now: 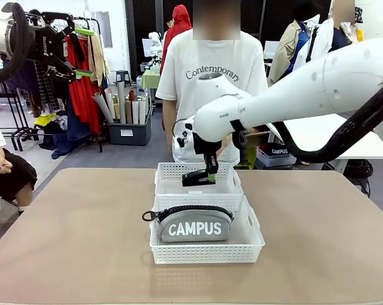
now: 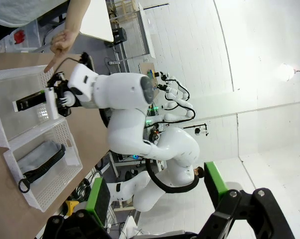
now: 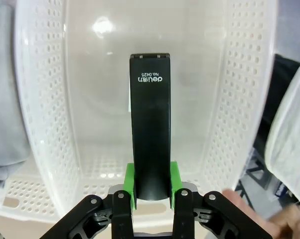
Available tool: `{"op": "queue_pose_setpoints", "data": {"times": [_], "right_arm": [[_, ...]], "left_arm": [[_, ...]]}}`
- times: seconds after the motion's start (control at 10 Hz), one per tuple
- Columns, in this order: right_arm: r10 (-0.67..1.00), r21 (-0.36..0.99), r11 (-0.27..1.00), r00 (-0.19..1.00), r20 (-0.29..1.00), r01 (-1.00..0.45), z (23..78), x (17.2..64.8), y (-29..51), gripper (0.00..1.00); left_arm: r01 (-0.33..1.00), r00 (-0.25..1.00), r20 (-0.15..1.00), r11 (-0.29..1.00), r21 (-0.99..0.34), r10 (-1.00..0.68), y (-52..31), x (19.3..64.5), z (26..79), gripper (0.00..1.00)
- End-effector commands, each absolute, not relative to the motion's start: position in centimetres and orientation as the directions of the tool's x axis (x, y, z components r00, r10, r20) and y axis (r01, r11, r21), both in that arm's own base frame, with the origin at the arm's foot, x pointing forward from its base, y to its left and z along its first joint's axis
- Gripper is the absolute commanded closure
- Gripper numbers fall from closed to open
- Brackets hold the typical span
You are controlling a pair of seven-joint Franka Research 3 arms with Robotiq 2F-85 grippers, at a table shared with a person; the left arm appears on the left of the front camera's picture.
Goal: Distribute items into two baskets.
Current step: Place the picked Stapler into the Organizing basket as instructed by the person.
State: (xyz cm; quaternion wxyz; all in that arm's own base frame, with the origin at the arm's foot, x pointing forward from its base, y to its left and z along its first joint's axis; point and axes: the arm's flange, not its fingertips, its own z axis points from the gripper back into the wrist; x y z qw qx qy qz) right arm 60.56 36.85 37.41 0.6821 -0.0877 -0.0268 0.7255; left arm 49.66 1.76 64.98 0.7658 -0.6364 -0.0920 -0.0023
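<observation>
1. The stapler is sitting clamped in my right gripper, my two green pads squeezing its rear end while its black body sticks out level over the far basket.
2. In my right wrist view, the stapler is hanging above the far basket's bare floor, roughly centred between its lattice walls; whether it is touching the floor I cannot tell.
3. The near basket is lying just in front of the far basket, their long walls touching or nearly so, on the brown table.
4. The grey "CAMPUS" pouch is resting inside the near basket, lettering facing me, its black zipper along the top and the pull loop hanging out towards the left wall.
5. My left gripper is hanging high and well to the left of the far basket, its jaws spread wide and gripping nothing.
6. A person in a white T-shirt is standing just behind the far basket; in my left wrist view their hand is pointing a finger down at that basket's far corner.
</observation>
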Motion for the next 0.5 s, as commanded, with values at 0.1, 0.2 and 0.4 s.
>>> {"op": "queue_pose_setpoints", "data": {"times": [0.1,0.2,0.4], "right_arm": [[0.989,-0.168,-0.078,-0.055,-0.137,-0.983,35.1,62.0,37.4,1.00],[0.988,-0.165,-0.080,-0.056,-0.147,-0.983,34.6,62.2,37.0,1.00],[0.989,-0.164,-0.058,-0.035,-0.145,-0.985,33.6,62.4,37.0,1.00]], "left_arm": [[0.120,0.983,0.144,0.190,-0.974,0.115,1.8,49.5,65.1,0.00],[0.120,0.983,0.144,0.190,-0.974,0.115,1.8,49.5,65.1,0.00],[0.120,0.983,0.144,0.190,-0.974,0.115,1.8,49.5,65.1,0.00]]}}
